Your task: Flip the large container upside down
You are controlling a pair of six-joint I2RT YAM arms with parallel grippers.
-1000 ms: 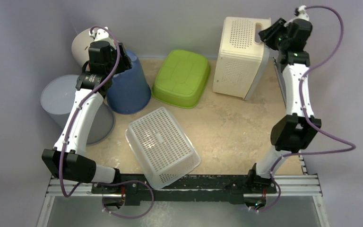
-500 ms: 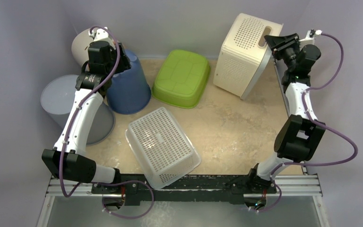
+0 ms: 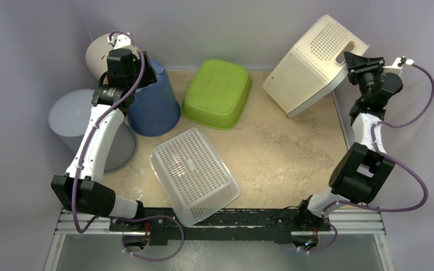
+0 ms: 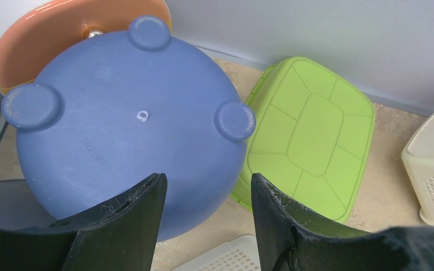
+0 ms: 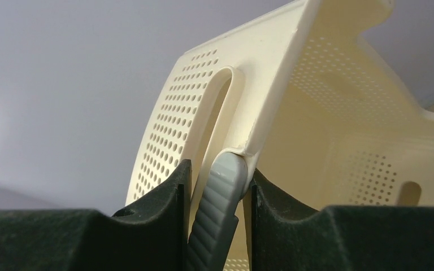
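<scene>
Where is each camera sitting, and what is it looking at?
Top external: above and behind the robot, looking down on the table; the left arm and right arm show, bases at the bottom.
Left wrist: on the left arm, looking down between the open left gripper at the upside-down blue bucket and green tub.
Right wrist: on the right arm, looking along the right gripper, clamped on the rim of the tilted cream basket.
Shared: top and left wrist views both show the blue bucket and green tub.

Overhead and close right wrist share large container (image 3: 311,65) (image 5: 339,113)
</scene>
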